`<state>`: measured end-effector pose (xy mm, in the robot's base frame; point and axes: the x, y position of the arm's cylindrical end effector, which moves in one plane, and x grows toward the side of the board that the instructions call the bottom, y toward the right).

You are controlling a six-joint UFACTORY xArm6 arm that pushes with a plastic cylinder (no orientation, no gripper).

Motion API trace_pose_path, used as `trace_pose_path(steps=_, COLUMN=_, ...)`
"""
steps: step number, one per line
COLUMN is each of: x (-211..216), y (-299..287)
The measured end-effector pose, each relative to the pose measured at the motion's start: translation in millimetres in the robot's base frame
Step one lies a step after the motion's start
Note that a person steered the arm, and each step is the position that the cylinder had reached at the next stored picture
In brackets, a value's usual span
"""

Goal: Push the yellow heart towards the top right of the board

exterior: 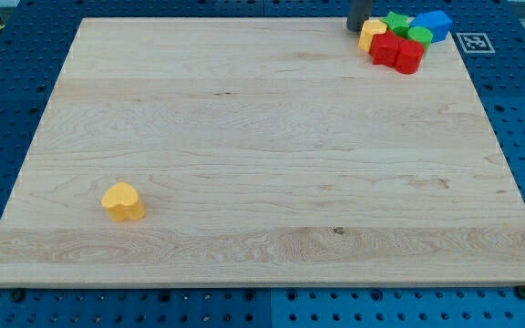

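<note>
The yellow heart [123, 201] lies alone near the board's lower left. My tip [355, 28] shows at the view's top edge, near the board's top right, just left of a cluster of blocks and far from the heart. The cluster holds a yellow block [372, 33], a green block [396, 23], a second green block [419, 35], a blue block [434, 24] and two red blocks [386, 47] [409, 56], all packed together.
The wooden board [262, 137] rests on a blue perforated table. A black-and-white marker tag [475, 42] lies just off the board's top right corner.
</note>
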<state>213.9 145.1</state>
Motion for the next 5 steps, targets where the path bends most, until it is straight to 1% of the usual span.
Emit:
trace_pose_path(steps=1, x=4, y=-35)
trace_pose_path(steps=2, x=47, y=-90)
trace_pose_path(steps=4, x=158, y=-204)
trace_pose_path(steps=5, x=199, y=-277)
